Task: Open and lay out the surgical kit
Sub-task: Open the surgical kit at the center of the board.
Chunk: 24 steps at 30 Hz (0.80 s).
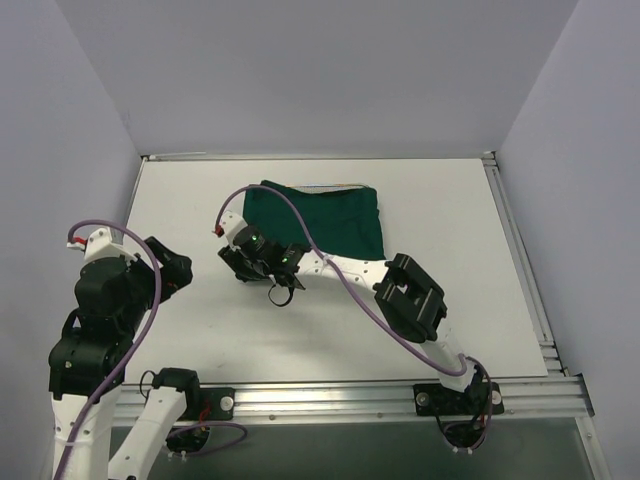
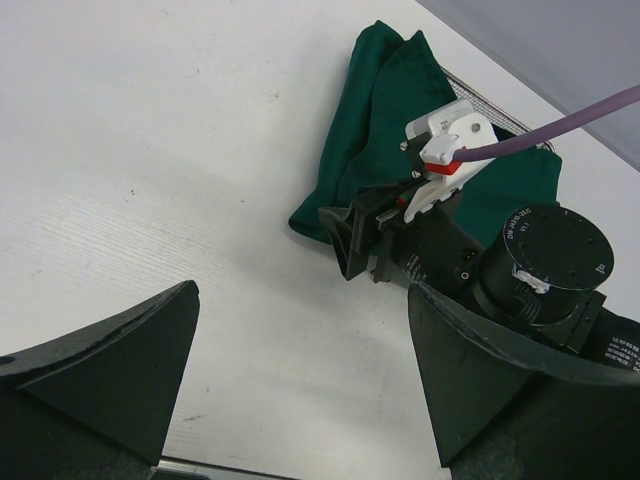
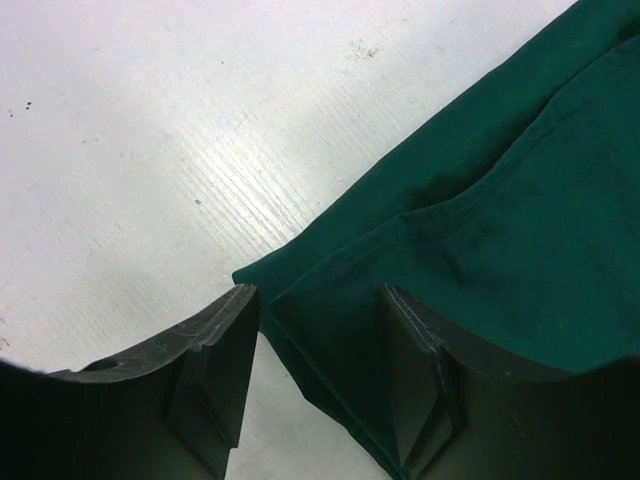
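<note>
The dark green cloth wrap [image 1: 330,220] lies folded shut at the back middle of the table. A thin strip of the silver mesh tray [image 2: 487,100] peeks out at its far edge. The instruments are hidden. My right gripper [image 1: 238,258] is open at the wrap's near left corner. In the right wrist view [image 3: 320,350] its two fingers straddle a folded corner of the cloth [image 3: 480,210], which lies between them without being pinched. My left gripper [image 1: 180,270] is open and empty above bare table [image 2: 300,400], left of the wrap [image 2: 375,130], and faces the right gripper [image 2: 350,245].
A purple cable [image 1: 330,270] loops over the right arm and across the wrap. A metal rail [image 1: 350,395] runs along the table's near edge. Grey walls close off the back and both sides.
</note>
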{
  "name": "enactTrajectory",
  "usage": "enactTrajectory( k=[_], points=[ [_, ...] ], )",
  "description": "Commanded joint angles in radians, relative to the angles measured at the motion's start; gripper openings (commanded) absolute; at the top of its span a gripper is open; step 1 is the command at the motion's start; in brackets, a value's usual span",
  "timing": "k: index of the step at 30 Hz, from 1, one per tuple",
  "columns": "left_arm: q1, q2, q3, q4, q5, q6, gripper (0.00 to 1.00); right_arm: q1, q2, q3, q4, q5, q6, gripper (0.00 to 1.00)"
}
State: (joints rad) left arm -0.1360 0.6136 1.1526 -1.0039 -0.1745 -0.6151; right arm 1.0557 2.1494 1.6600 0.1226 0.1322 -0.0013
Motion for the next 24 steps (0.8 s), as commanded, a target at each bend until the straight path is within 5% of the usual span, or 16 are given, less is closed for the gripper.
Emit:
enactTrajectory(
  k=[1, 3, 9, 13, 17, 24],
  points=[
    [0.004, 0.009, 0.006, 0.034, 0.02, 0.012, 0.94, 0.004, -0.011, 0.014, 0.011, 0.033, 0.001, 0.49],
    [0.004, 0.015, 0.006, 0.04, 0.035, 0.017, 0.94, 0.004, -0.008, 0.017, 0.018, 0.046, 0.001, 0.46],
    [0.004, 0.021, 0.004, 0.036, 0.043, 0.031, 0.97, -0.016, -0.008, 0.03, 0.023, 0.103, 0.056, 0.13],
    [0.004, 0.021, -0.004, 0.056, 0.078, 0.035, 1.0, -0.045, -0.074, 0.014, 0.038, 0.127, 0.093, 0.0],
    [0.004, 0.06, -0.025, 0.106, 0.163, 0.051, 0.88, -0.083, -0.158, -0.025, 0.042, 0.162, 0.133, 0.0],
    [-0.025, 0.25, -0.042, 0.192, 0.361, 0.049, 0.86, -0.328, -0.466, -0.199, 0.005, 0.233, 0.262, 0.0]
  ],
)
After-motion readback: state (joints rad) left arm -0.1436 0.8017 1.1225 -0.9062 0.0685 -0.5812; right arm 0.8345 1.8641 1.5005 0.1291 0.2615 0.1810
